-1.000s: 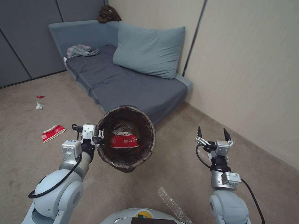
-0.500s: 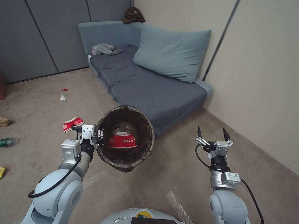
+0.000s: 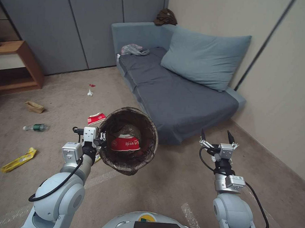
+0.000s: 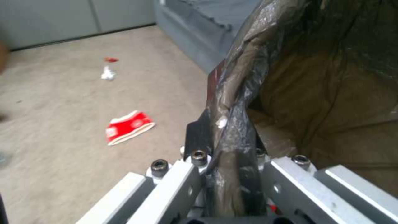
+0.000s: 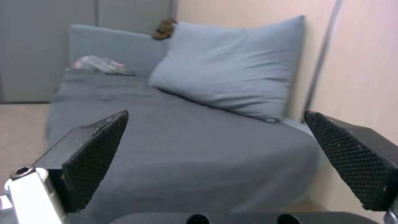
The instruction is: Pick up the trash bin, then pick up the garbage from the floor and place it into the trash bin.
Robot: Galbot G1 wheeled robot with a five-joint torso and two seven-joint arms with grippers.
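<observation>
Head view, left gripper (image 3: 101,141): clamped on the rim of the trash bin (image 3: 128,140), held off the floor in front of the robot, mouth tilted toward the camera. Dark brown-black liner folded over the rim; red-and-white wrapper in the bin (image 3: 125,143) lying inside, against the lower wall. Left wrist view, left gripper (image 4: 230,152): fingers (image 4: 198,137) pinched tight on a crumpled fold of liner (image 4: 236,124), trash bin (image 4: 331,93) opening to one side.

Right gripper (image 3: 217,136): raised in free air to the robot's right, jaws spread wide, nothing between them. Right wrist view, right gripper (image 5: 215,155): two black textured pads (image 5: 97,146) well apart, aimed at the sofa (image 5: 178,140).

Garbage on the beige carpet (image 3: 176,177), left of the bin: red-and-white wrapper on the floor (image 3: 96,118) just beyond the bin rim; yellow snack bag (image 3: 18,160) nearer the robot's left; clear bottle with green label (image 3: 36,127); tan carton (image 3: 34,106); white tissue (image 3: 90,93) with a small red scrap (image 3: 92,85) just behind it. In the left wrist view: red-and-white wrapper on the floor (image 4: 128,127), white tissue (image 4: 108,73).

Room: grey-blue sofa (image 3: 181,98) along the wall, large pillow (image 3: 207,57) at its corner, crumpled plastic bag (image 3: 134,50) on the seat, brown cloth (image 3: 165,16) on the backrest; grey panelled wall (image 3: 78,23) behind; wooden shelf (image 3: 15,67) at far left.
</observation>
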